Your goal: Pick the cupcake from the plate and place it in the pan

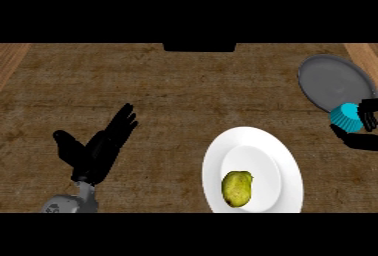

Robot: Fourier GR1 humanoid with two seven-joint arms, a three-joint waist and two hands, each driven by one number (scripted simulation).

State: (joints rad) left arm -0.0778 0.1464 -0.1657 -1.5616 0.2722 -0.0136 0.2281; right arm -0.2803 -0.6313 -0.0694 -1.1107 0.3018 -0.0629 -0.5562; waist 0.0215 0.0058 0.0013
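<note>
A cupcake (345, 117) in a turquoise wrapper is held at the right edge, with my right hand (363, 131) curled round it. It hangs over the near rim of the grey pan (332, 80), which lies at the upper right. The white plate (275, 150) sits at the lower middle-right, left of the cupcake and apart from it. My left hand (100, 147) rests open at the lower left, fingers pointing up and away.
A yellow-green potato-like item (238, 188) lies on the plate's near part. A dark block (199, 47) sits at the counter's far edge. Brown wooden counter spreads between the left hand and the plate.
</note>
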